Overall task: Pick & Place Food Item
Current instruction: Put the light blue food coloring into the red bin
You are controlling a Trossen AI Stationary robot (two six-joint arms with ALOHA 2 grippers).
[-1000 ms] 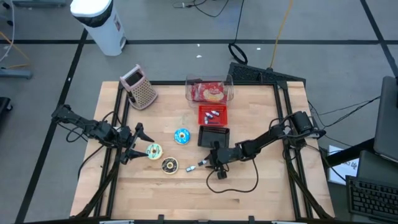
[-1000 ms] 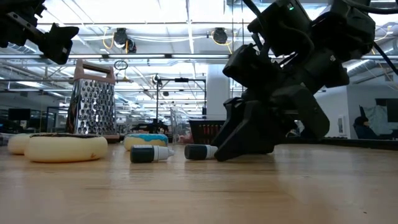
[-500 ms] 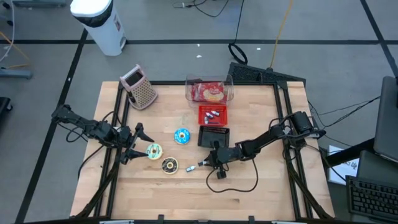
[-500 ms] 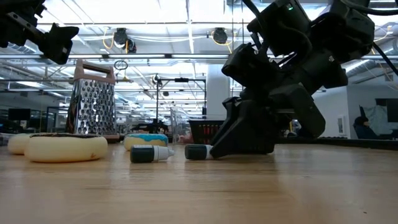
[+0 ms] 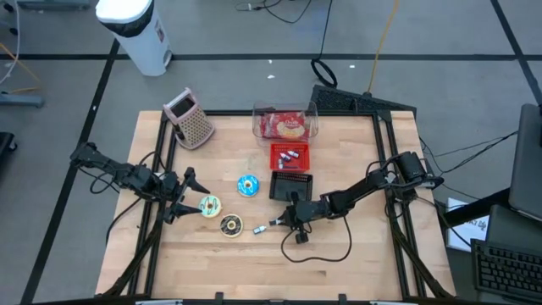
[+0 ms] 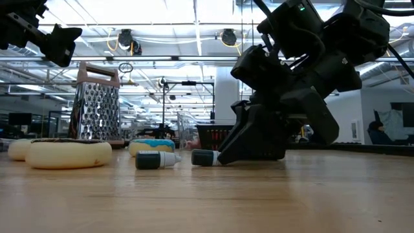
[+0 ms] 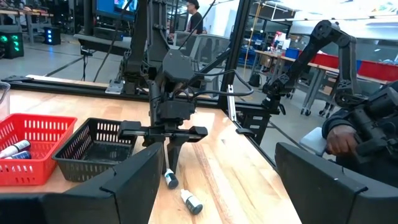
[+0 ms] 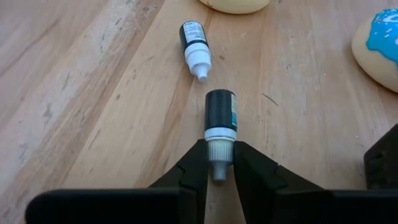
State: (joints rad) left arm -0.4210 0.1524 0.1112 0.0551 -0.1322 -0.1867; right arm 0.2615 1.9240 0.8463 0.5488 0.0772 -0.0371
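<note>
Lying flat on the tabletop [image 5: 356, 254] just in front of the black basket [image 5: 290, 184], the small bottle [image 8: 220, 115] is pinched only at its narrow white cap by the right tool [image 8: 217, 167], so it could be squeezed out sideways when lifted, while the left tool [image 5: 188, 196] waits wide apart.

Bright, even overhead light. Ceiling lamps [image 6: 223, 37] glare in the low view. Soft shadows on the table [image 5: 339, 254]. Left wrist view: near fingers [image 7: 124, 186] blurred.
</note>
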